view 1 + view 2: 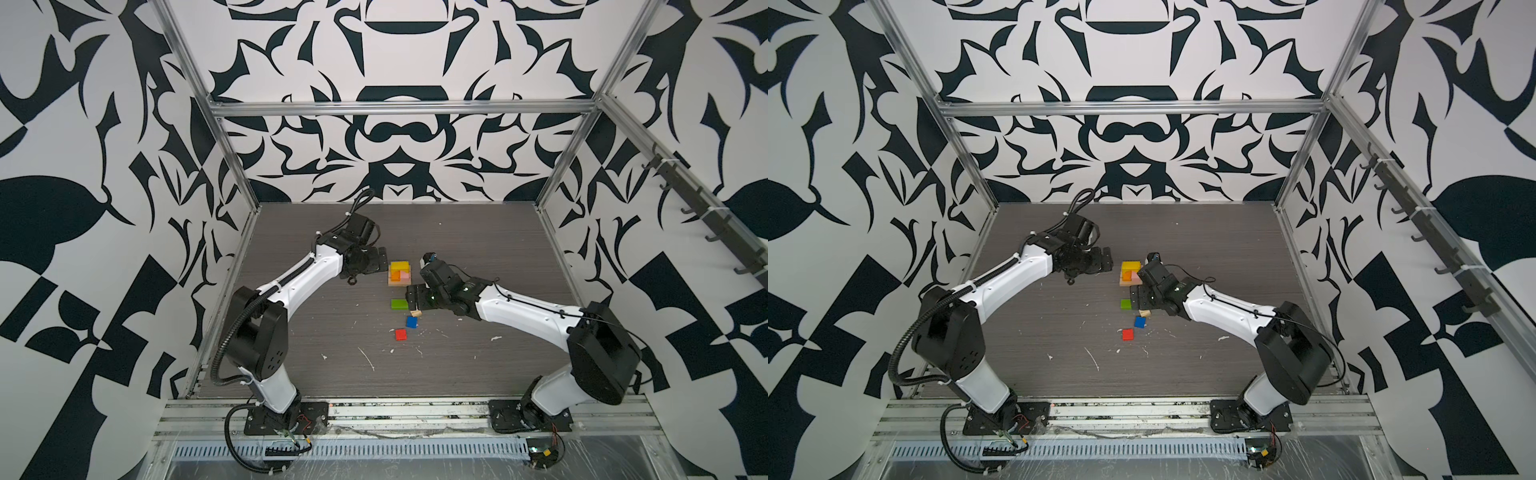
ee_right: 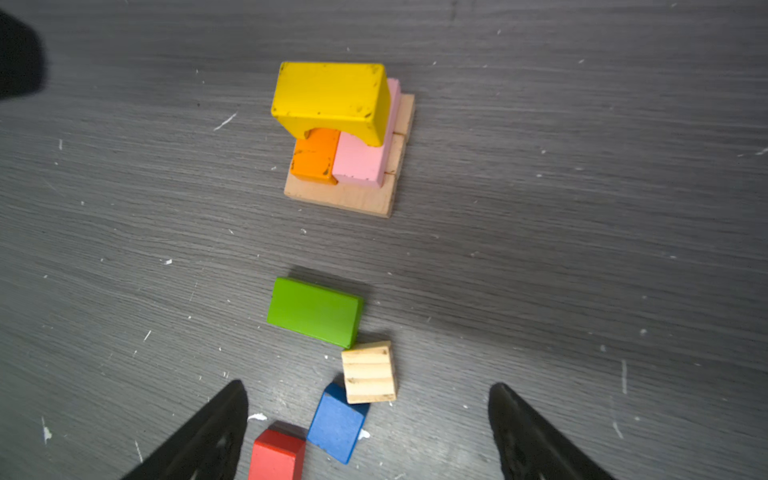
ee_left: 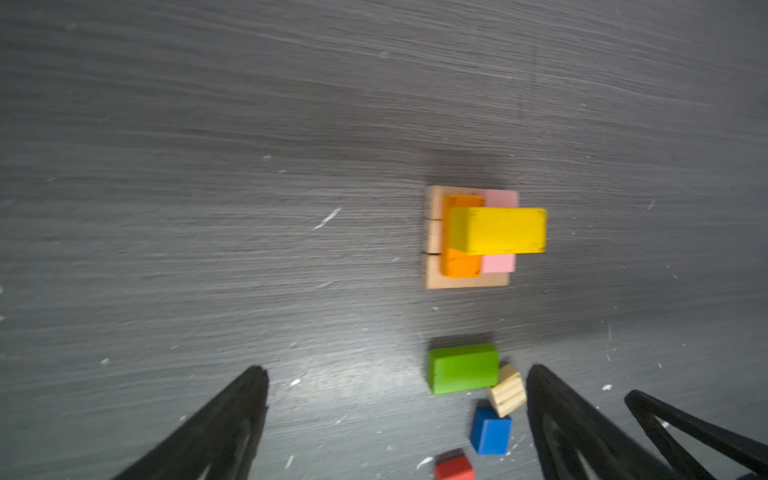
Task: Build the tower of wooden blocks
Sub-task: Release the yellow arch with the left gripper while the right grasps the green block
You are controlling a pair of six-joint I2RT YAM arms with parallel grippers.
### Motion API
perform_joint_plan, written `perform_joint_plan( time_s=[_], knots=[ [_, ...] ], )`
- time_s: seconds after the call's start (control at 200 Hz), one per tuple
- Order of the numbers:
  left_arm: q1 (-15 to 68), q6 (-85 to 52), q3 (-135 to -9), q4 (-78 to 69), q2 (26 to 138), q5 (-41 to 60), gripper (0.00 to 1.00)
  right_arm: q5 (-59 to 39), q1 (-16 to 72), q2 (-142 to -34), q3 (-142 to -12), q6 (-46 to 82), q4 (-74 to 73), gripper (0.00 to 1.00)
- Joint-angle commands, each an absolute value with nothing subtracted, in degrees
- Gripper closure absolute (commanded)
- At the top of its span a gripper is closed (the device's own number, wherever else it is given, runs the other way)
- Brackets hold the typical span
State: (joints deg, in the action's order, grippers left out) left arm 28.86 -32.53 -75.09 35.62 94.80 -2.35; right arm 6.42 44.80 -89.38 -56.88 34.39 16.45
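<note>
The tower [image 1: 399,274] stands mid-table: a tan bar base [image 2: 345,195], then orange [image 2: 316,160] and pink [image 2: 359,164] blocks, with a yellow block [image 2: 328,97] lying across them. On the table in front of it lie a green block [image 2: 314,311], a plain cube [image 2: 369,372], a blue square [image 2: 336,424] and a red square [image 2: 276,455]. My right gripper [image 2: 368,384] hangs open above the cube and the blue square, holding nothing. My left gripper [image 3: 397,374] is open and empty, to the left of the tower [image 1: 1130,272].
The dark wood-grain table [image 1: 332,332] is flecked with white scraps. Metal frame posts and patterned walls close in the back and both sides. A finger of the right gripper [image 3: 673,419] shows in the left wrist view. Both arm bases sit on the front rail [image 1: 407,411].
</note>
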Motion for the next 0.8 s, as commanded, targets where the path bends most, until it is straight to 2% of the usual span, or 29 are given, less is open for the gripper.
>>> perform_joint_plan(
  time_s=[0.0,0.195,0.5,0.795],
  knots=[
    [27.09,-31.73,-70.86,32.51,89.56,-0.89,0.0,9.36,46.04,-91.05,-60.33,36.58,18.78,0.07],
    [22.68,-30.63,-65.32,31.38,84.38,2.62,0.01,9.7,47.43,-97.43,-65.92,38.04,21.4,0.08],
    [20.22,-26.47,-58.52,26.78,77.59,5.87,0.01,9.45,49.32,-109.01,-76.74,40.14,26.42,0.12],
    [19.49,-24.28,-55.07,23.35,76.48,9.12,0.0,10.96,50.14,-112.69,-79.61,42.58,28.62,0.15]
  ],
)
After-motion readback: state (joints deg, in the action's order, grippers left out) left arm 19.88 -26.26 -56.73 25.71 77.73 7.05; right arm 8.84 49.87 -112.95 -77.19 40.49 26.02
